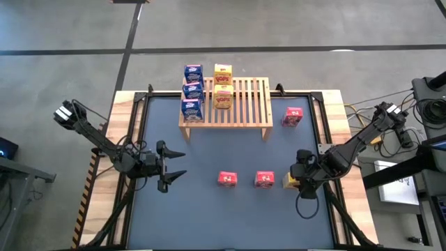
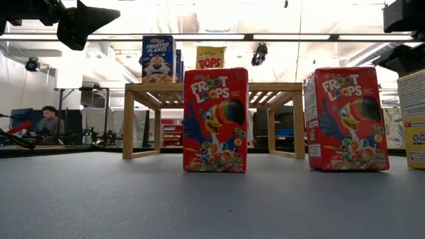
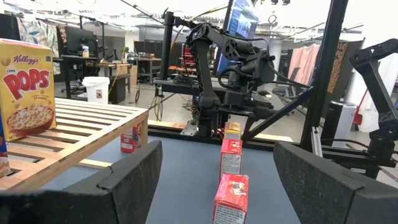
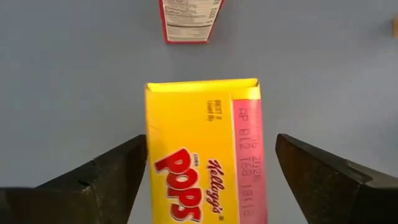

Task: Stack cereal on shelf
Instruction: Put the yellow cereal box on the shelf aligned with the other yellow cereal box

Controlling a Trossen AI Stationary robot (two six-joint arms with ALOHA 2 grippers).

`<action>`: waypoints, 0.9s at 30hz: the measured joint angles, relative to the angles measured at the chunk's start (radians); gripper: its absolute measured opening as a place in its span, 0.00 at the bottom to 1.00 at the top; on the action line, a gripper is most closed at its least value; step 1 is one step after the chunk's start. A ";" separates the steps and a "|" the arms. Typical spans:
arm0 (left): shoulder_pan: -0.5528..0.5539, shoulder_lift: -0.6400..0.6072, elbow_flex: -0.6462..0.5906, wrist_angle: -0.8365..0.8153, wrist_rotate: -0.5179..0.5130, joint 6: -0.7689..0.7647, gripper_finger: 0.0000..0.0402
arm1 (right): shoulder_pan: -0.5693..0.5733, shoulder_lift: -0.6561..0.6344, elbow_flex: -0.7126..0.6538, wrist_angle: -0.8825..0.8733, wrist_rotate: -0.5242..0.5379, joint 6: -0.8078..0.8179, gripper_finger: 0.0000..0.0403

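The wooden shelf [image 1: 244, 104] stands at the table's far middle with three blue cereal boxes [image 1: 192, 90] and two yellow ones [image 1: 222, 85] upright on its slats. Two red boxes [image 1: 227, 179] [image 1: 264, 179] stand on the mat near the middle, and a third [image 1: 293, 116] stands right of the shelf. A yellow box [image 4: 202, 155] stands at the right. My right gripper [image 1: 300, 173] hangs open just above it, pointing steeply down, with a finger on either side and not touching. My left gripper [image 1: 171, 167] waits open and level at the left.
The black frame rail [image 1: 327, 132] runs close beside my right arm. Bare mat [image 1: 209, 216] lies in front of the red boxes. The right half of the shelf's slats [image 1: 254, 94] carries nothing. A person [image 2: 48, 123] sits far behind the table.
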 joint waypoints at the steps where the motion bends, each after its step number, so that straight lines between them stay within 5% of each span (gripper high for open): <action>1: 0.000 0.000 0.000 0.000 0.000 0.000 0.73 | 0.000 0.000 -0.002 0.001 -0.001 0.000 0.84; 27: 0.000 0.000 0.000 0.000 0.000 0.000 0.73 | 0.000 0.000 -0.004 0.009 -0.027 0.000 0.56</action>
